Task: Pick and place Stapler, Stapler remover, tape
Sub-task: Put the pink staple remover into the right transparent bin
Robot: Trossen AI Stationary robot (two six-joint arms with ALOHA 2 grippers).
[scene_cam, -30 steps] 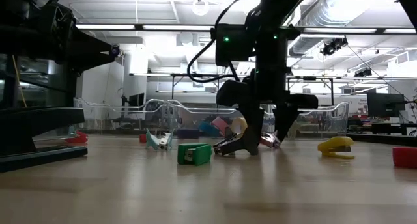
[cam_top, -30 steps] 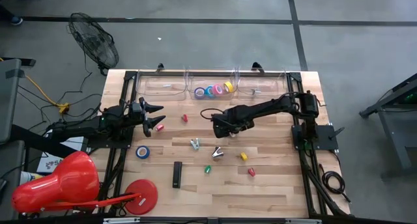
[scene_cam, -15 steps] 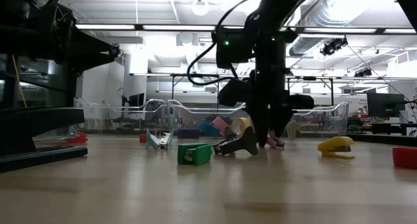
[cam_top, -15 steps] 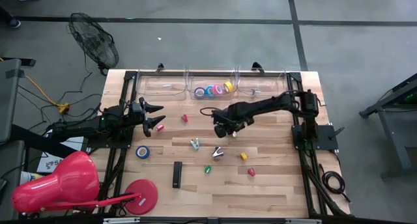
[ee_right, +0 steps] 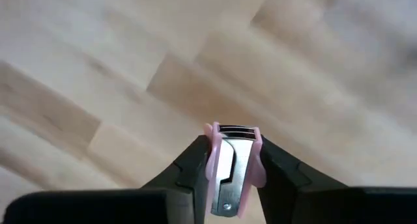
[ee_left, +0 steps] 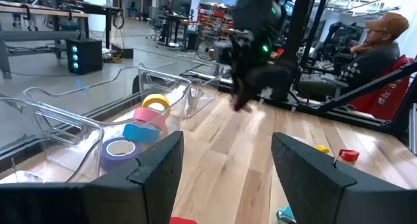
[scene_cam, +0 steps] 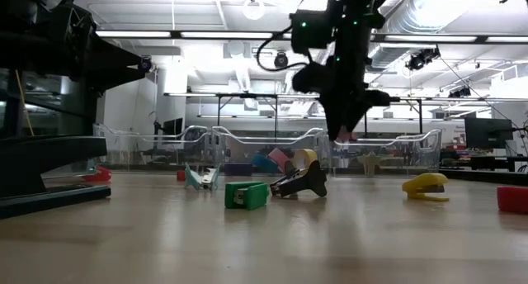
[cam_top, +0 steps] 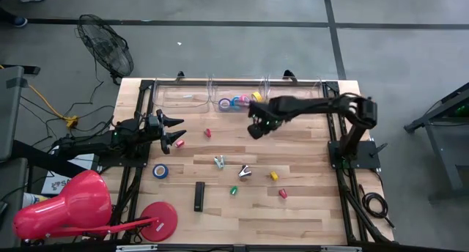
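— What's the right gripper (ee_right: 229, 164) carrying?
— A pink stapler remover (ee_right: 231, 165), pinched across its plastic sides, above the table (cam_top: 308, 208) near the far edge's clear bins (cam_top: 238, 94). Light, rigid, smooth; steel jaw could slip.
— The left gripper (cam_top: 176, 131)?
— Fingers spread, empty, at the left edge.

You get bright, even light from the ceiling lamps (scene_cam: 253, 9), so the table (cam_top: 300, 208) shows only soft shadows. Against those lamps the right arm (scene_cam: 346, 78) reads as a dark silhouette. Your right wrist picture is smeared with blur, boards streaked; the pink staple remover (ee_right: 231, 165) stays fairly sharp.
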